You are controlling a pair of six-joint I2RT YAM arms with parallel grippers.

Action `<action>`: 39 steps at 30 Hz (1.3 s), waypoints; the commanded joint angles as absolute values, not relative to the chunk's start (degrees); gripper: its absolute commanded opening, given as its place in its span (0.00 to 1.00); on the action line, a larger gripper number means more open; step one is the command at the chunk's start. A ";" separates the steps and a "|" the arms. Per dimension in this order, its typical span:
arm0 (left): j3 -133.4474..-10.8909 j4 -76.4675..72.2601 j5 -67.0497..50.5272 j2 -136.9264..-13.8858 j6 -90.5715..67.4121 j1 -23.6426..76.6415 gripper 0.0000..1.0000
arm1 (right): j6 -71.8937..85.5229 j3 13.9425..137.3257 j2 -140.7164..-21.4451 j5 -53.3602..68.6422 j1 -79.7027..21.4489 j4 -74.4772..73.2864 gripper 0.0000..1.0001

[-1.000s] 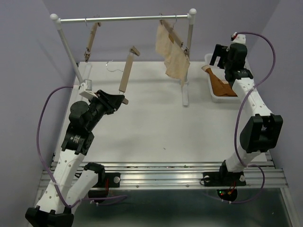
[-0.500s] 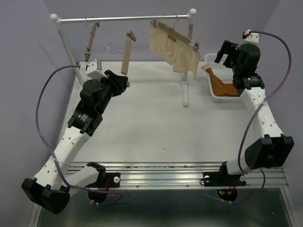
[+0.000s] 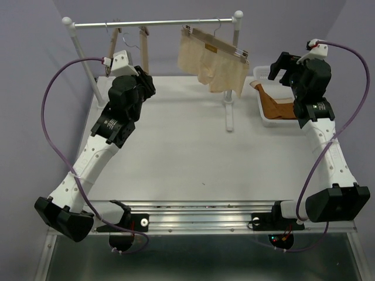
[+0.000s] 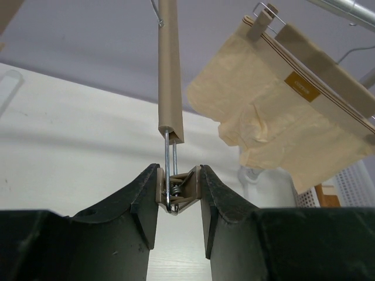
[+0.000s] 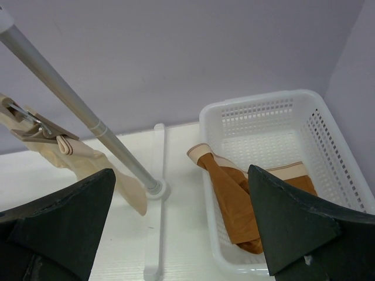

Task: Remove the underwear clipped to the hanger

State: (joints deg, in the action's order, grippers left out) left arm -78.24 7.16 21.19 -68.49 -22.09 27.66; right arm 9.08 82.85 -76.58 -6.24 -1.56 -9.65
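The left jaws are clenched on the metal clip (image 4: 176, 193) at the lower end of the hanger (image 4: 170, 70), whose wooden bar stands upright below the rail (image 3: 158, 23) at far left. The right jaws are spread wide, grasping nothing, above the white basket (image 5: 258, 100) at far right, where the underwear (image 5: 229, 196) lies crumpled. A cream garment (image 4: 269, 117) hangs clipped to a second hanger (image 4: 337, 76).
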 commanded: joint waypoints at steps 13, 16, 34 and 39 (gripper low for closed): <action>-85.78 -2.90 26.19 -73.30 -3.97 26.81 0.00 | 7.82 81.65 -72.95 -4.92 -1.32 -6.42 1.00; -88.50 -1.93 25.93 -75.23 -2.47 26.10 0.00 | 7.30 81.47 -72.60 -5.27 -1.32 -6.33 1.00; -90.89 -2.46 14.96 -82.18 2.99 18.03 0.00 | 6.15 81.12 -72.95 -5.63 -1.32 -6.24 1.00; -89.12 -2.72 13.80 -82.44 3.87 16.17 0.00 | 5.80 81.12 -73.13 -5.89 -1.32 -6.24 1.00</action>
State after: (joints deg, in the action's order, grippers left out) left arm -90.21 2.09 15.55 -83.70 1.61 17.47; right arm 6.90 81.54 -74.59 -5.54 -1.56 -9.39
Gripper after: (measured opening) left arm 0.403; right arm 0.998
